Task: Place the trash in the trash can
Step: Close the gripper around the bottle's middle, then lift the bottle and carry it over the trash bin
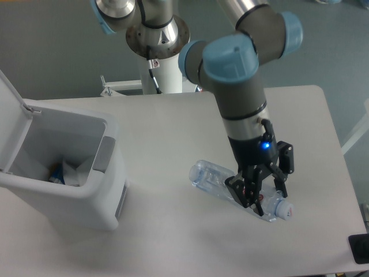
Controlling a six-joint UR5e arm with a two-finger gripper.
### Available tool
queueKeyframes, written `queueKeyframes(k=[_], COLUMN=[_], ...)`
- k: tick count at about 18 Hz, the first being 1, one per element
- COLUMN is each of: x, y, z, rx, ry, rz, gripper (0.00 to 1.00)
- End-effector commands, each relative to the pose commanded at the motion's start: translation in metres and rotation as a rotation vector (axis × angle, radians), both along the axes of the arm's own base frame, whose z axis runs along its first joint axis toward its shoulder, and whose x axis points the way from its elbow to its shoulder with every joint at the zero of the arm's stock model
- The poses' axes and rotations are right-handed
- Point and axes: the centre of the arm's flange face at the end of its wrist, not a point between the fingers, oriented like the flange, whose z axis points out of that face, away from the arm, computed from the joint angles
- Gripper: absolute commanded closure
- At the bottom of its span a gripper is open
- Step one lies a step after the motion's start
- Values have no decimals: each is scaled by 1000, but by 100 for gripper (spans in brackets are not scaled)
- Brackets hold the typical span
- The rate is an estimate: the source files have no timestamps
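Note:
The clear plastic bottle (pixel 210 178) is right of centre, with its white cap (pixel 287 211) pointing to the front right. My gripper (pixel 259 193) is over the bottle's cap end, with one finger on each side of it. I cannot tell whether the fingers press on the bottle. The white trash can (pixel 86 199) stands at the left with its lid (pixel 10 112) hinged open. A white crumpled wad (pixel 74 172) lies inside it, next to something blue.
The arm's base column (pixel 167 72) stands at the table's far edge. The table's front edge is just in view at the front right. A dark object (pixel 360 248) sits at the front right corner.

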Motion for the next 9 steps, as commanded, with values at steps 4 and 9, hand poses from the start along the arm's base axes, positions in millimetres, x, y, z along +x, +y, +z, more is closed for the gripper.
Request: queueKeyframes(k=[4, 9], x=[31, 72], y=[15, 28], z=[37, 52], rx=[149, 299], ry=[-27, -129], rz=[-163, -444], gripper=[84, 84])
